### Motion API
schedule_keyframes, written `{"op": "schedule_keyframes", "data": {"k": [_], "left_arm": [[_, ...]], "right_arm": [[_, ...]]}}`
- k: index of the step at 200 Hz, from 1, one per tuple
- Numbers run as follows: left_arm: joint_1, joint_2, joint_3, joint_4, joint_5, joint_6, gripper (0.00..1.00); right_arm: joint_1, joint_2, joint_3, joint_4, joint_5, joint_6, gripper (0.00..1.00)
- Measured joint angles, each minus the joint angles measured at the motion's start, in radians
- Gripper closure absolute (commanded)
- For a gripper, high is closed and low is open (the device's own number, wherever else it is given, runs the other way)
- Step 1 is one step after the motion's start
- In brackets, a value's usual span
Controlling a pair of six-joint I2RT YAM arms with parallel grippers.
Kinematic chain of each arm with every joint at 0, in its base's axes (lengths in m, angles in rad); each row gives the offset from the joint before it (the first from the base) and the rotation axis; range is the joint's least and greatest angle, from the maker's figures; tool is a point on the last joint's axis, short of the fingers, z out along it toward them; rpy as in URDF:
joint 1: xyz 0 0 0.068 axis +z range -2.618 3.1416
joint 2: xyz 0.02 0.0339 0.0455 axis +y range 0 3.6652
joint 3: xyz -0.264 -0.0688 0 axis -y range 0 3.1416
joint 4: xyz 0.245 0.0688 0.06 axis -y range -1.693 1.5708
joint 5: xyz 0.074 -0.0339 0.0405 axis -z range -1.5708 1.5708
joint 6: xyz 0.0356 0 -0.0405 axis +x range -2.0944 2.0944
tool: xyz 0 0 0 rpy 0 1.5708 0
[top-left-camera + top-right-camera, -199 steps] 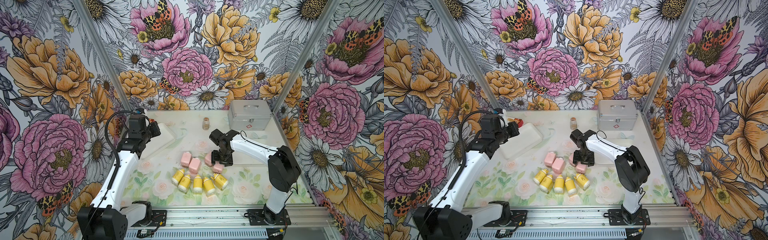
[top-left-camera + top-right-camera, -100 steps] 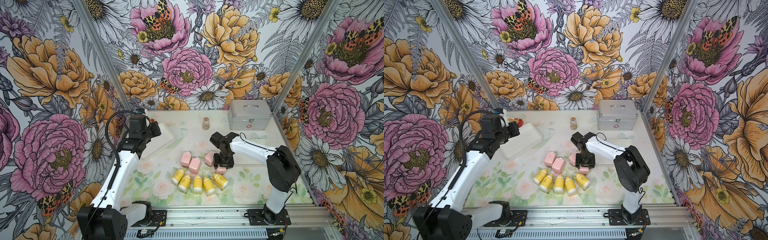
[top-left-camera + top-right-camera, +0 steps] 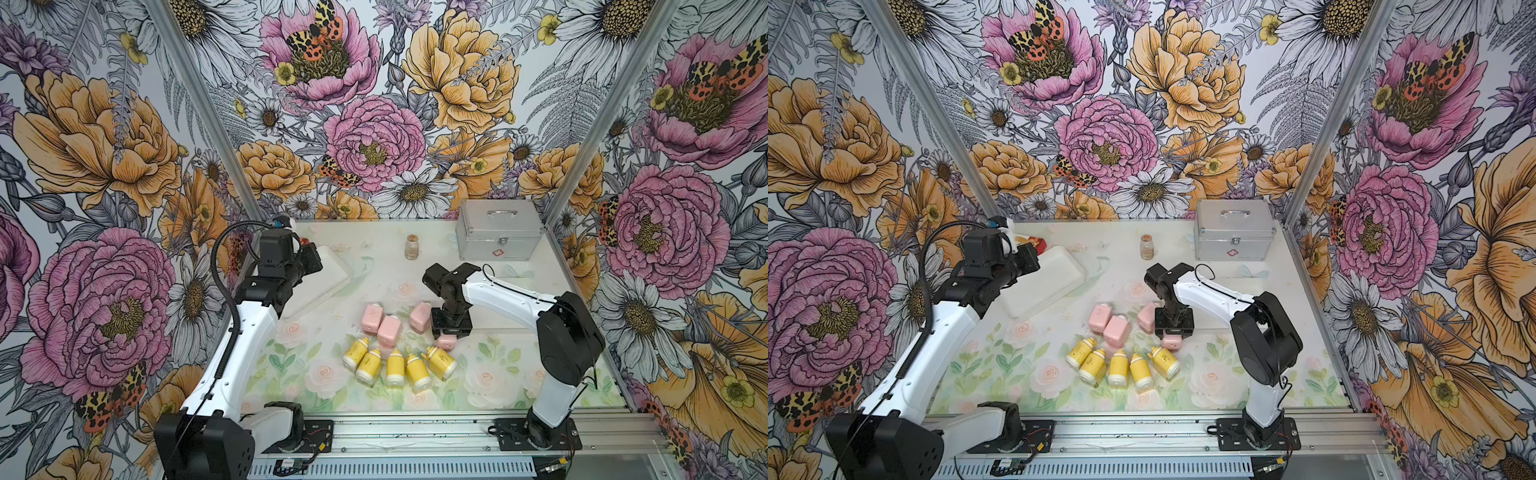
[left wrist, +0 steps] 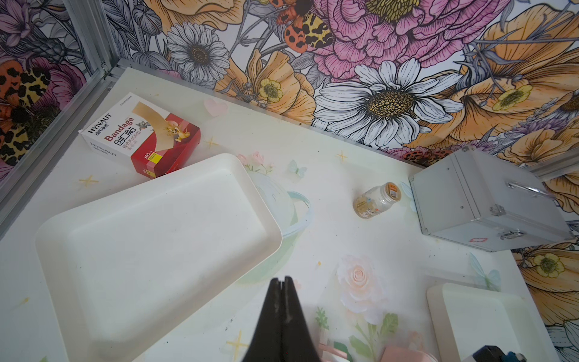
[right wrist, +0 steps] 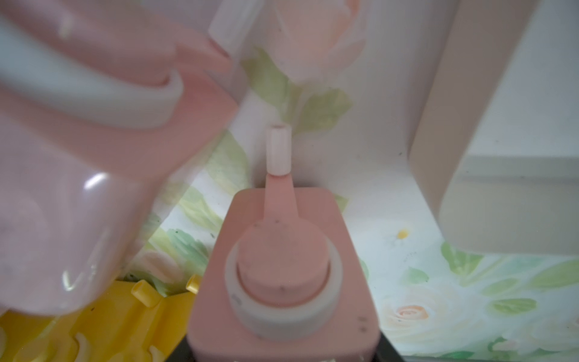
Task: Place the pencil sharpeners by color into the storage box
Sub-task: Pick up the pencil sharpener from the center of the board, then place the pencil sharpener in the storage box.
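Being clamped by the right tool (image 3: 449,336), a pink pencil sharpener (image 5: 283,266) is next to be lifted to the nearby white tray (image 4: 482,316); the left tool (image 4: 283,283) is closed.

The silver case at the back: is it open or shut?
Shut. The silver case has its lid flush on the body, with no gap.

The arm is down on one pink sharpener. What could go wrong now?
1. The right gripper seems to pinch the pink sharpener near one end, so it might tilt or slip when lifted.
2. A second pink sharpener lies right beside it, so the gripper could bump it on the way up.
3. The yellow sharpeners lie close by. A dropped pink one could knock them, and they look like they could roll.
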Motion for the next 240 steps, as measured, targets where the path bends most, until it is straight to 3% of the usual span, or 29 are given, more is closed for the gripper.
{"op": "schedule_keyframes", "data": {"k": [87, 139, 240], "left_arm": [[-0.003, 0.0, 0.0, 0.0, -0.004, 0.0, 1.0], [-0.008, 0.0, 0.0, 0.0, -0.008, 0.007, 1.0], [-0.015, 0.0, 0.0, 0.0, -0.022, 0.016, 1.0]], "right_arm": [[-0.128, -0.071, 0.283, -0.225, 0.14, -0.195, 0.65], [-0.23, -0.06, 0.29, -0.274, 0.172, -0.291, 0.65], [-0.286, 0.047, 0.251, -0.197, 0.166, -0.344, 0.65]]}}
